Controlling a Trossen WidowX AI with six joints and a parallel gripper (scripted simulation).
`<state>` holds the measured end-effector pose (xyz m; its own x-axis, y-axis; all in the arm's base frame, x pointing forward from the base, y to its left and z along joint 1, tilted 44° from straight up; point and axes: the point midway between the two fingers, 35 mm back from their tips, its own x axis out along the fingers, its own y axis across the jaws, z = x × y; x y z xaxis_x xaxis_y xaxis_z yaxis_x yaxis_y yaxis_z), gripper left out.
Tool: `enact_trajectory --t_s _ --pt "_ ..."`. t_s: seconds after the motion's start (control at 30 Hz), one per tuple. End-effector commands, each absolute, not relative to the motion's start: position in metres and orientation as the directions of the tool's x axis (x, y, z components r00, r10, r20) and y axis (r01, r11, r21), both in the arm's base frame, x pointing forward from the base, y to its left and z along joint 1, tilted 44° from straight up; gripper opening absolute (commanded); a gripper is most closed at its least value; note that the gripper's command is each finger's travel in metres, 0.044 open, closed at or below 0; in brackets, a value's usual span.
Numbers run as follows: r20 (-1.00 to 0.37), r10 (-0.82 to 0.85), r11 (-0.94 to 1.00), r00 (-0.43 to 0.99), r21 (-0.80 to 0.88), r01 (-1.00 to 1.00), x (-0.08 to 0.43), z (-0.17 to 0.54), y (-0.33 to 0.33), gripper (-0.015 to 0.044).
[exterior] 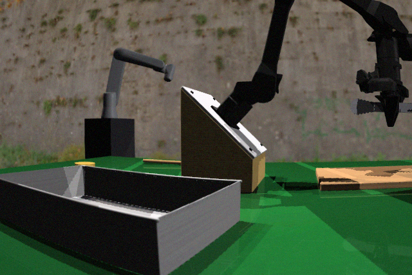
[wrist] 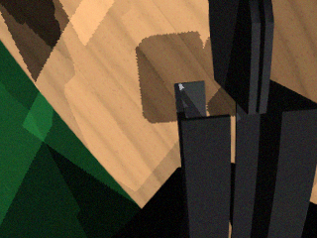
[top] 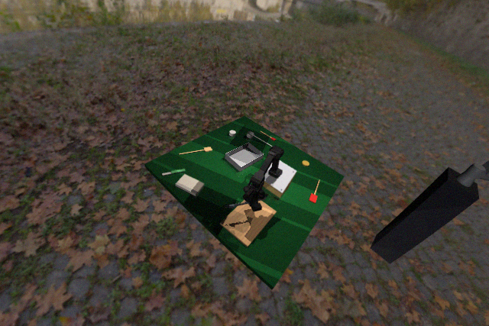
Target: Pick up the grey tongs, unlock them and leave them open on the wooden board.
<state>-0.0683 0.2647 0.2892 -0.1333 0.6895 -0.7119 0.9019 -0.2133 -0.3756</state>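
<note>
The grey tongs (top: 235, 204) (exterior: 368, 107) are held in the air, about level in the exterior view, where their far part runs out of the frame. My gripper (exterior: 391, 122) points down and is shut on them, its tips showing below them. The wooden board (top: 257, 227) (exterior: 337, 178) (wrist: 104, 104) lies beneath, with clear height between it and the tongs. The wrist view shows dark grey bars close together over the board; where fingers end and tongs begin is hard to tell there. Whether the tongs' arms are spread cannot be told. The roasting tin (top: 241, 168) (exterior: 199, 220) has no tongs on it.
The arm stands on a wedge-shaped base (top: 294, 174) (exterior: 212, 152) between the tin and the board. A pale block (top: 187, 183) lies toward one edge of the green table. Several utensils lie around, including a red-ended one (top: 312, 198) and a green-handled one (top: 177, 171).
</note>
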Motion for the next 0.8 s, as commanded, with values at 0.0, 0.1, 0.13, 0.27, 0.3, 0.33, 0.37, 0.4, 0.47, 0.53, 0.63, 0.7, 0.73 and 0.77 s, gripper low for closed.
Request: enact_trajectory --t_s 0.0,0.1,0.13,0.27,0.3,0.33,0.37,0.4,0.47,0.53,0.63,0.7,0.73,0.77 --pt "-0.704 0.698 -0.193 -0.131 -0.361 0.912 -0.068 0.292 0.264 -0.015" --pt "-0.704 0.698 -0.193 -0.131 -0.361 0.912 -0.068 0.292 0.264 -0.015" --pt "-0.704 0.698 -0.193 -0.131 -0.361 0.912 -0.068 0.292 0.264 -0.015" --pt "-0.682 0.722 -0.181 -0.118 -0.35 0.919 -0.069 0.291 0.267 -0.015" --pt "-0.671 0.733 -0.176 -0.111 -0.345 0.922 -0.07 0.29 0.269 -0.015" --pt "-0.658 0.746 -0.169 -0.104 -0.339 0.926 -0.071 0.29 0.271 -0.015" --pt "-0.644 0.759 -0.163 -0.097 -0.332 0.929 -0.072 0.289 0.273 -0.015" --pt "-0.629 0.772 -0.157 -0.089 -0.326 0.932 -0.072 0.289 0.274 -0.015" --pt "-0.599 0.797 -0.147 -0.075 -0.314 0.938 -0.074 0.289 0.278 -0.015" --pt "-0.568 0.821 -0.142 -0.06 -0.305 0.942 -0.075 0.288 0.28 -0.015" --pt "-0.519 0.854 -0.131 -0.04 -0.29 0.948 -0.078 0.288 0.284 -0.015" --pt "-0.485 0.874 -0.126 -0.028 -0.281 0.951 -0.079 0.287 0.285 -0.015" --pt "-0.468 0.883 -0.124 -0.021 -0.278 0.953 -0.08 0.287 0.286 -0.015" --pt "-0.451 0.892 -0.123 -0.015 -0.274 0.954 -0.081 0.287 0.287 -0.015"
